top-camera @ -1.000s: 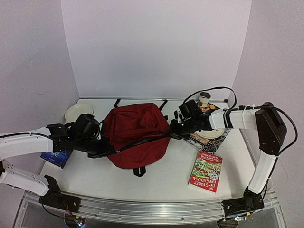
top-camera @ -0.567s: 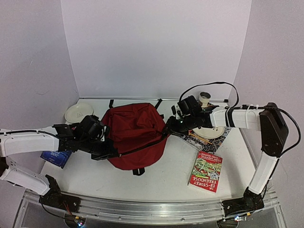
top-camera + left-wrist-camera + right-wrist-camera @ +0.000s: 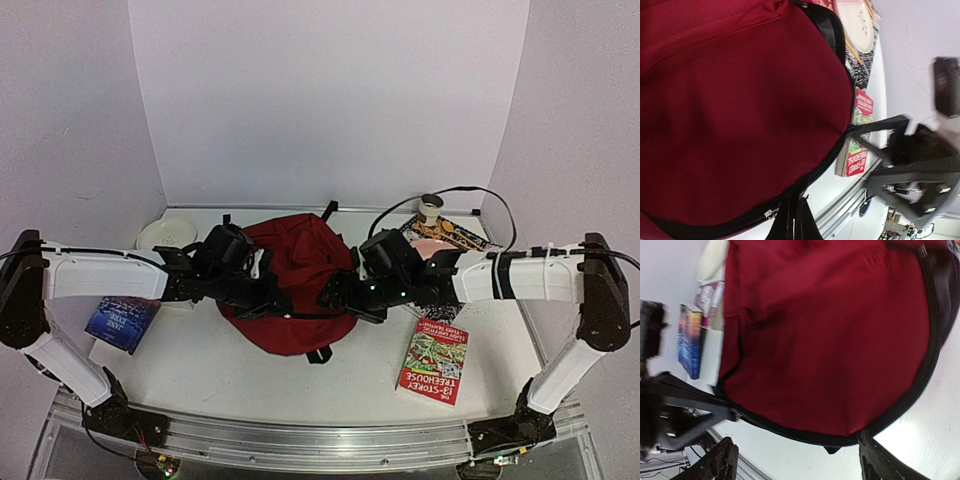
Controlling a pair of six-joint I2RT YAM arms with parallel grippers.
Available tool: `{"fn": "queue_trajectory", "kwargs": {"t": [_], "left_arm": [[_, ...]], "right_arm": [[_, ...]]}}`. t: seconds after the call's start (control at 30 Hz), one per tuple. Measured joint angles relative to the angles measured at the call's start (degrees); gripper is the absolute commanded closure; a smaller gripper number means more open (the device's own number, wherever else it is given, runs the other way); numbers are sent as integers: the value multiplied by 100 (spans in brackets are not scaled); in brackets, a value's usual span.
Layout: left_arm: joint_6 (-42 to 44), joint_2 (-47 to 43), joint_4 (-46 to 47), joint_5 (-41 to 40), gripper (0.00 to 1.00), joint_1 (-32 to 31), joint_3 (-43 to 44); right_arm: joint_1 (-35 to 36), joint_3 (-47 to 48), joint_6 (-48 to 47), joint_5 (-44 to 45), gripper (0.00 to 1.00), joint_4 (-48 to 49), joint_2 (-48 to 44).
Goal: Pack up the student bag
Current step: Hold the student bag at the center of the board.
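From above, the dark red fabric backpack (image 3: pixel 300 268) lies in the middle of the white table (image 3: pixel 220 372), between the two arms. The left gripper (image 3: pixel 265 298) is at its near left edge and the right gripper (image 3: pixel 335 295) at its near right edge, both low against the fabric. How their fingers stand can't be told from up here. A red paperback book (image 3: pixel 436 360) lies to the right of the backpack, a blue book (image 3: pixel 122 322) to the left, and a white plate (image 3: pixel 165 234) sits at the back left.

The left wrist camera is filled with red cloth, with a black zipper (image 3: pixel 815 175) curving along its rim. The left gripper's fingers (image 3: pixel 790 222) are drawn tight together, their tips right on that zipper band, and they seem to be pinching it. The red paperback book shows beyond the rim.

On the right wrist camera the backpack again fills most of the frame. The right gripper's fingers (image 3: pixel 722 465) are spread wide at the bottom corners, with the backpack's rim between them. They have hold of nothing. The blue book sits at the far left.
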Motion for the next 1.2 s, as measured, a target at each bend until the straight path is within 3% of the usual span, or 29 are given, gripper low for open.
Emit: {"fn": "queue_trajectory", "kwargs": {"t": [0.43, 1.03, 1.13, 1.2], "left_arm": [[48, 410, 190, 343, 100, -51, 229], [157, 366, 230, 403, 100, -66, 228], [196, 267, 234, 434, 100, -83, 210], [201, 146, 243, 437, 100, -91, 133]], "right_arm": [[83, -367, 1765, -3, 13, 1145, 468], [102, -404, 1935, 143, 9, 871, 555], [102, -247, 1926, 137, 15, 915, 797], [102, -119, 1903, 134, 30, 944, 989]]}}
